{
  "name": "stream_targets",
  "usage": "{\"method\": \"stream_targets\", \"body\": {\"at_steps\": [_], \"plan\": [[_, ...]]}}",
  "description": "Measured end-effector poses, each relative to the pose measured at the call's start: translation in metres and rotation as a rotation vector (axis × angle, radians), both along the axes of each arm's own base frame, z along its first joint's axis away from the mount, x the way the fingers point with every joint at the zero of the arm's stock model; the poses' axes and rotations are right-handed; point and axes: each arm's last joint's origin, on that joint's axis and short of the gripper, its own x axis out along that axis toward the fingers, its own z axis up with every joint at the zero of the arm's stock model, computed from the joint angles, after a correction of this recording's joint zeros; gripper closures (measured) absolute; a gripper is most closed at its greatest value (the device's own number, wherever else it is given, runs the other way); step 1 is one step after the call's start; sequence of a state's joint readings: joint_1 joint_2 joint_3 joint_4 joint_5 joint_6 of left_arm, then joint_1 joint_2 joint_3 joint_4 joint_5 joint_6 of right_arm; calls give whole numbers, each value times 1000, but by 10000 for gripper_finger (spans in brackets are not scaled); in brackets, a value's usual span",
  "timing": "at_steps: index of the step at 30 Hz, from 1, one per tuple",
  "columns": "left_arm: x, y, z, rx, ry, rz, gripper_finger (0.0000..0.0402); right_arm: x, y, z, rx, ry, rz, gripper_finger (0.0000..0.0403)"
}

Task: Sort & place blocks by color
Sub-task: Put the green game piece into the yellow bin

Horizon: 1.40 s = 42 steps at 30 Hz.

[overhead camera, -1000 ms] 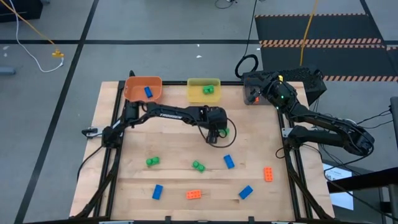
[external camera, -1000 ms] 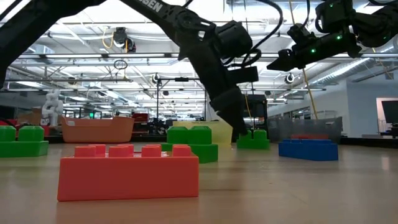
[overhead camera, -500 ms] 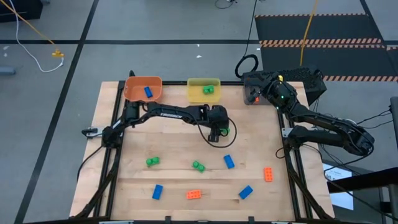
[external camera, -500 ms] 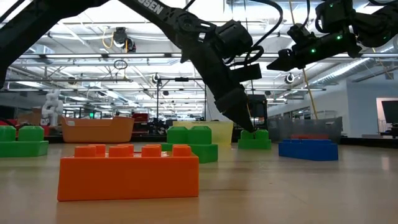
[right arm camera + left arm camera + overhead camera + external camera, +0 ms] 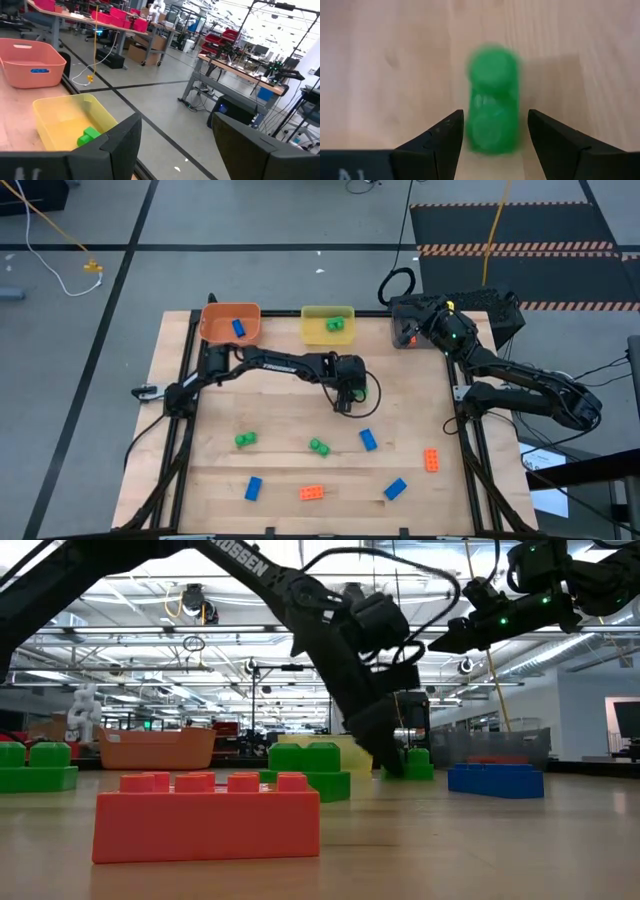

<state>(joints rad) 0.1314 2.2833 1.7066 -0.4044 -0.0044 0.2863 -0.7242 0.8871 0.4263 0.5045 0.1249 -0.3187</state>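
A green block (image 5: 492,100) lies flat on the wooden table between the two fingers of my left gripper (image 5: 495,117). The gripper is open, with a narrow gap on each side of the block. In the high view the left gripper (image 5: 345,393) stands right of the table's middle over that green block (image 5: 361,391). In the low view it comes down slanting beside the block (image 5: 410,764). My right gripper (image 5: 175,120) is open and waits high over the far right corner (image 5: 408,328). Several more blue, green and orange blocks lie on the near half.
Along the far edge stand an orange bin (image 5: 222,315) holding a blue block (image 5: 238,328), a yellow bin (image 5: 318,315) holding a green block (image 5: 334,325), and a grey bin (image 5: 398,340). Loose blocks include green (image 5: 245,440), blue (image 5: 368,440) and orange (image 5: 312,493).
My left gripper came down a little, close to the table at the green block. The block has stayed where it was.
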Motion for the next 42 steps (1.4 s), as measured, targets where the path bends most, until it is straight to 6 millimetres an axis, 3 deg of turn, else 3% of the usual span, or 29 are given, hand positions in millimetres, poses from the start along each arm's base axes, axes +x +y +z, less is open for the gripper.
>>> {"method": "stream_targets", "body": {"at_steps": [5,11,17,20,26,32,37,42], "plan": [[1,-2,-6,-9,13,30,194,0,0,0,-3,3,0,167],[0,-4,-6,-24,19,67,266,0,0,0,-5,5,0,167],[-1,1,-4,-32,13,159,268,0,0,0,-5,5,0,167],[-6,7,10,12,12,254,268,0,0,0,-5,6,0,167],[-27,39,83,112,-134,418,268,0,0,0,-7,7,0,167],[-63,92,126,132,-194,606,268,0,1,1,-8,3,5,167],[-85,129,120,52,-118,672,268,1,3,2,-13,-3,17,167],[-92,143,100,-4,-17,703,268,1,4,3,-16,-4,19,167]]}}
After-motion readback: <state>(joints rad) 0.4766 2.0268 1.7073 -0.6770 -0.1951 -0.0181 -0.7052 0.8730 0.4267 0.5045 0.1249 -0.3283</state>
